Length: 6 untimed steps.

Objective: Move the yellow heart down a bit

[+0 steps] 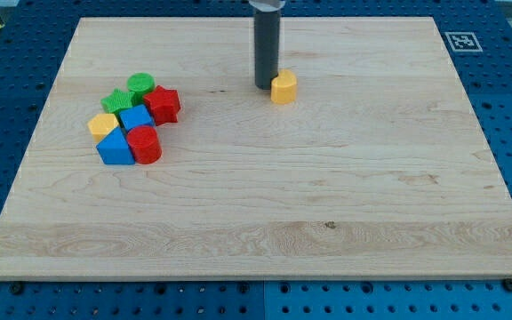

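Observation:
The yellow heart (284, 87) lies alone on the wooden board (345, 178), a little above the middle. My tip (265, 85) stands on the board just left of the heart, close against its left side; I cannot tell whether it touches. The rod rises straight up to the view's top edge.
A tight cluster sits at the view's left: a green cylinder (140, 84), a green star (117, 100), a red star (163, 104), a yellow block (102, 124), a blue cube (136, 118), a red cylinder (145, 144) and a blue triangle (114, 148). A marker tag (461, 41) is at the board's top right corner.

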### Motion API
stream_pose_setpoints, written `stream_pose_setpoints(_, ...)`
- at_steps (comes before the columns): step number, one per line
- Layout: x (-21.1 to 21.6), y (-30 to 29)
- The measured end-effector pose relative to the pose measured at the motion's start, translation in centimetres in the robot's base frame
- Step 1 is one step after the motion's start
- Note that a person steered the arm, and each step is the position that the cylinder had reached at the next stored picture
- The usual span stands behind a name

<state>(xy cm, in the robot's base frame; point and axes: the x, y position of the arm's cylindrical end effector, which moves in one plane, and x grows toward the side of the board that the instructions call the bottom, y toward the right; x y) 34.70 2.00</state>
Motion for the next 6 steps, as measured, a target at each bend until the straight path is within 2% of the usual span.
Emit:
stream_pose_setpoints(2, -0.6, 1.3)
stream_pose_setpoints(3, -4.3, 1.3)
stream_pose_setpoints(5, 0.1, 4.6)
stream_pose_setpoints(6, 0.1, 5.3)
